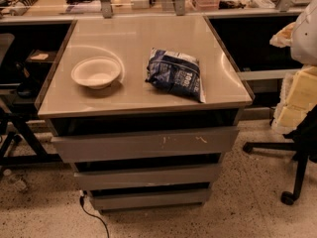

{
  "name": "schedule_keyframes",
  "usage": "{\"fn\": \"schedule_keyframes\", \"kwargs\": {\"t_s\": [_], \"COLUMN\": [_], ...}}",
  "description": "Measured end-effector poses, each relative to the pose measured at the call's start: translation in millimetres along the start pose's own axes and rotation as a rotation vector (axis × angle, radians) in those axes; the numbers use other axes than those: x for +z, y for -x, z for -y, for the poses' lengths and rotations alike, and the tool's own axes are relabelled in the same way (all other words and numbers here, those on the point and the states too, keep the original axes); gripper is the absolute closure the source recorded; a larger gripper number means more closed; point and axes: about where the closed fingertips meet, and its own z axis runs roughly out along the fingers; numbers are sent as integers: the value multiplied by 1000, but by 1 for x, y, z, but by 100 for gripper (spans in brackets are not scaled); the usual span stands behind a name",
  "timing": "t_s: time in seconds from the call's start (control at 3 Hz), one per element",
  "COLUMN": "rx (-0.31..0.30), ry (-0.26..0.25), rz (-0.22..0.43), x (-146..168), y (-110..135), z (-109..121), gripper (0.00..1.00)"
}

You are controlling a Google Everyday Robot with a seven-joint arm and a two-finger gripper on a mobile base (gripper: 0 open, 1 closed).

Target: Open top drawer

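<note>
Camera view: a grey cabinet (133, 38) carries its top drawer (143, 144) just beneath the countertop, scuffed front facing forward. On top lie a blue bag (174, 73) and, apart to its left, a white bowl (96, 72). The gripper cannot be made out, so its grasp cannot be told.

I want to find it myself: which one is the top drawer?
Find the grey cabinet holding a white bowl and a blue bag. Its top drawer sits right under the tabletop: the widest, tallest front, with pale scuffs the two drawers below lack.
</note>
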Motion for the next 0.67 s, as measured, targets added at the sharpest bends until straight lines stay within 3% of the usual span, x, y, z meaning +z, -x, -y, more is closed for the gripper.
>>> {"fn": "schedule_keyframes", "kwargs": {"t_s": [0.33, 0.67], "rx": [-1, -12], "ry": [-2, 28], "rz": [1, 18], "x": [0, 23], "y": [1, 12], "z": [0, -7], "gripper": [0, 0]}}
